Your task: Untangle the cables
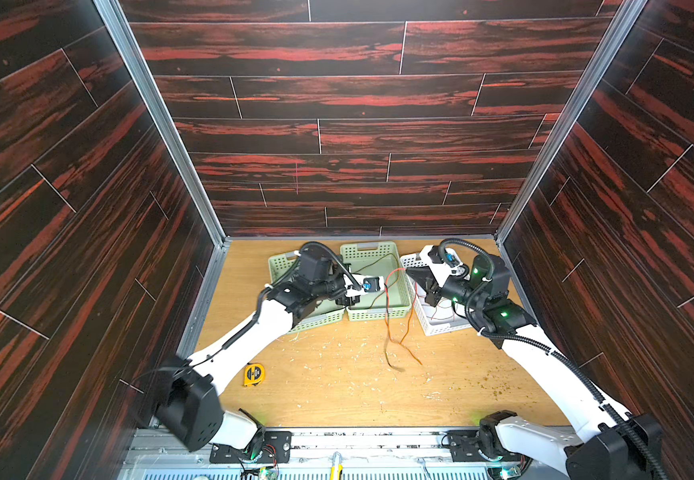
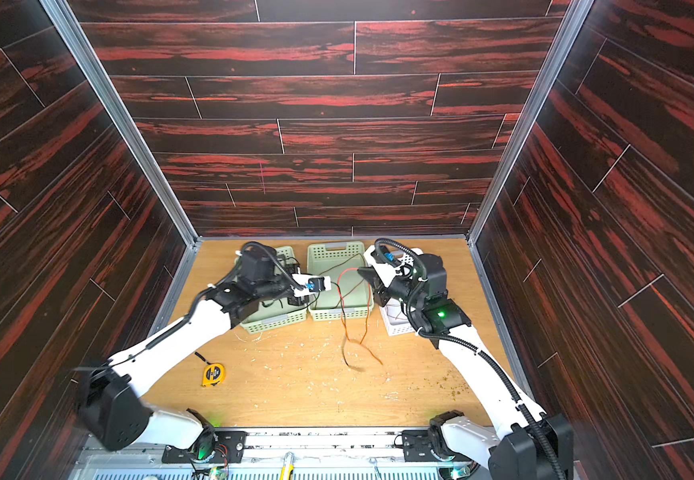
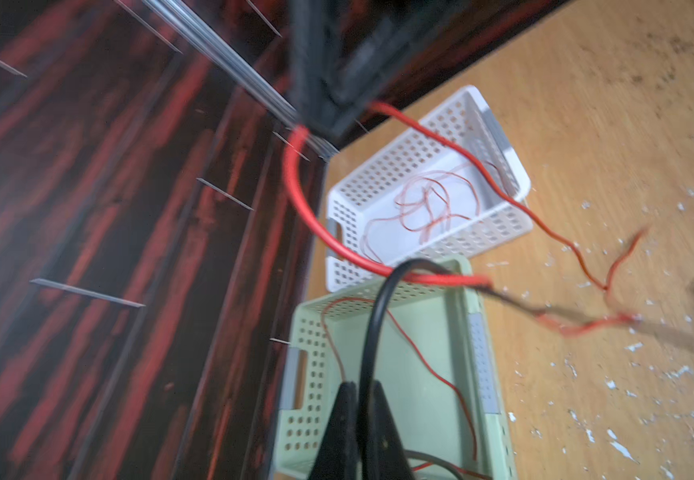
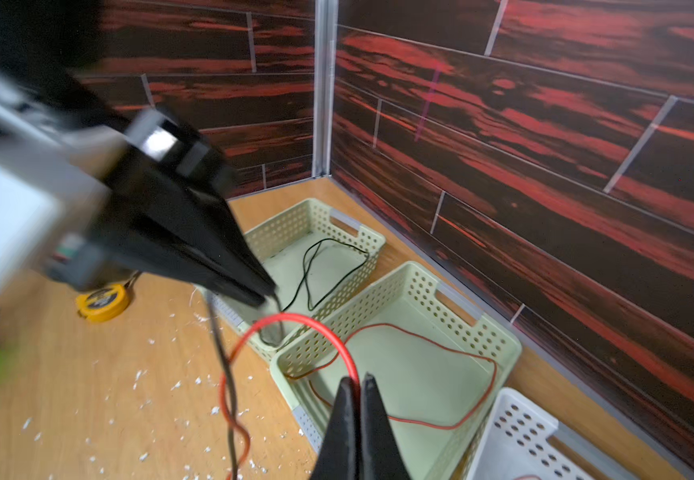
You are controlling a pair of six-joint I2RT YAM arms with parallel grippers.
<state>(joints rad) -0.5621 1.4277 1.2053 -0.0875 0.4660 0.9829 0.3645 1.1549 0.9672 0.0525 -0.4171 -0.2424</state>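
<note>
your left gripper (image 3: 362, 384) is clamped on the black cable (image 3: 372, 324) above the middle green basket (image 3: 308, 374). your right gripper (image 4: 358, 379) is pinched shut on the red cable (image 4: 295, 318), which arcs between the two grippers. below that, both cables twist together and hang to the table (image 1: 337, 395) in front of the baskets. loose wires lie in the white basket (image 3: 378, 187) and in both green ones. a tape measure (image 1: 254, 374) sits well apart on the left, with white chips scattered around.
</note>
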